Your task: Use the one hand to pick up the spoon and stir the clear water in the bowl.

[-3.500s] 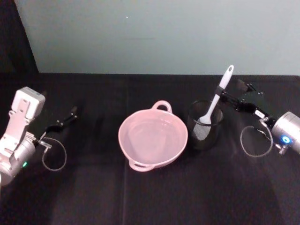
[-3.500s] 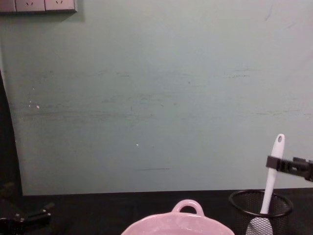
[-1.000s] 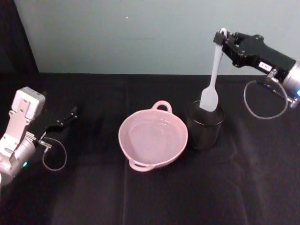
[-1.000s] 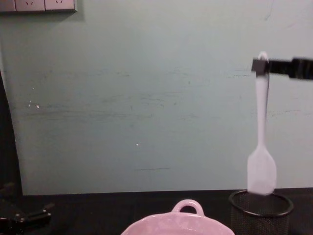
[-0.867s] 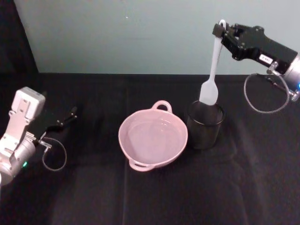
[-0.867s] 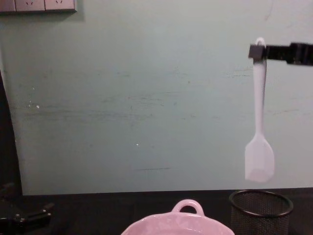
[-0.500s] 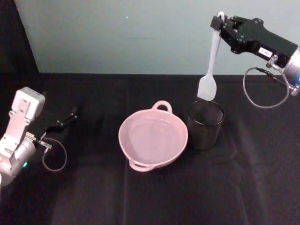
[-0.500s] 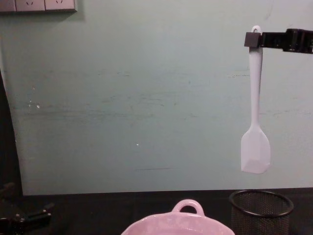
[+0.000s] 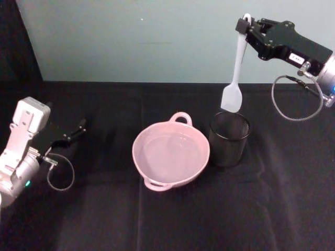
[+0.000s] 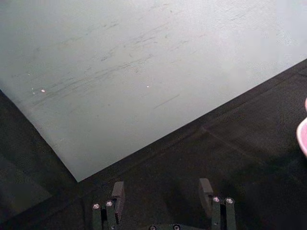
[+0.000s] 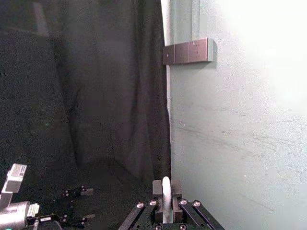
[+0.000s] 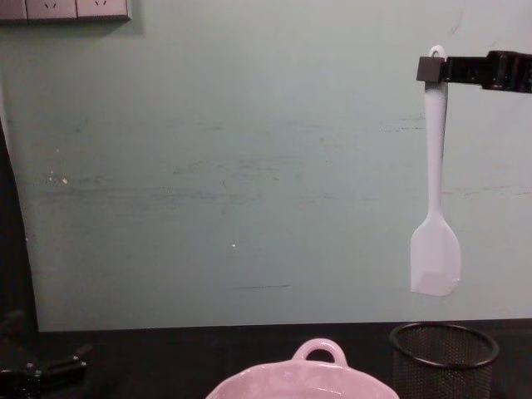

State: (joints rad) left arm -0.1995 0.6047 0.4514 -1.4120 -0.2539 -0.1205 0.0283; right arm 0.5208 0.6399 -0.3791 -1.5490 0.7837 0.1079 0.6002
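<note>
- Head view: my right gripper [image 9: 245,25] pinches the spoon [image 9: 238,63] by its handle end, head hanging above the mesh cup [image 9: 229,141]
- Pick-up looks done; next, carry it left over the bowl [image 9: 135,150] and lower into the clear water [image 9: 170,152]
- Left gripper [image 9: 79,126] parked far left, fingers spread

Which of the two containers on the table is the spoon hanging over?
The black mesh cup, not the pink bowl: the spoon, held by the right gripper, hangs clear above it.
</note>
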